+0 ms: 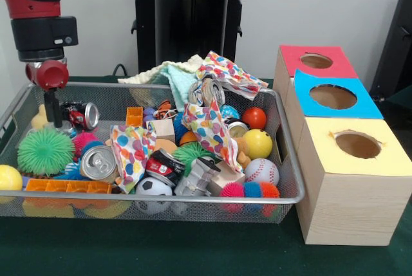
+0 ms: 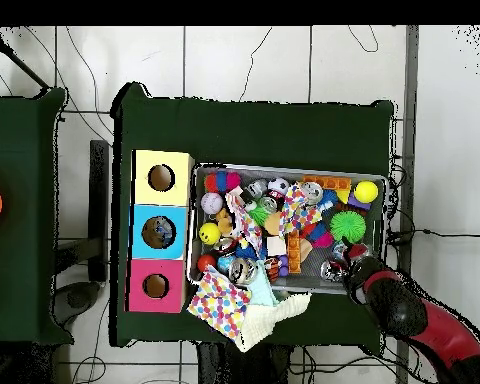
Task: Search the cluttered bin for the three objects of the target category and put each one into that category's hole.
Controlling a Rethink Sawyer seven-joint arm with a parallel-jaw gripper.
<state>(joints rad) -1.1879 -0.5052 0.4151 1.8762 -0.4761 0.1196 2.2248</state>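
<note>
In the front view we see the red and black arm reaching down at the far left corner of the silver wire-mesh bin [image 1: 283, 195], its gripper [image 1: 59, 118] lowered inside the basket right beside a crushed red and silver drink can [image 1: 82, 115]; we cannot tell whether the jaws are spread or clenched, nor whether they touch that can. A second silver can with its round top facing us [image 1: 98, 163] lies nearer, just right of a green spiky rubber ball [image 1: 44, 150], and a third crushed can [image 1: 164, 166] lies near the middle beside a black and white mini football [image 1: 153, 189]. A polka-dot cloth [image 1: 207, 125] drapes over the centre of the heap, with a yellow smiley ball [image 1: 257, 143] and a white baseball [image 1: 262, 172] to its right. Right of the bin stand three wooden boxes with round holes: the yellow-topped box [image 1: 351, 179] nearest, the blue-topped box [image 1: 335, 98] behind it and the red-topped box [image 1: 315, 61] farthest. In the overhead view the arm enters from the lower right, and the gripper [image 2: 346, 262] sits over the bin's lower right corner, by the green spiky ball [image 2: 348, 226]. The three boxes line the bin's left side, and the polka-dot cloth [image 2: 220, 300] spills over its lower rim.
</note>
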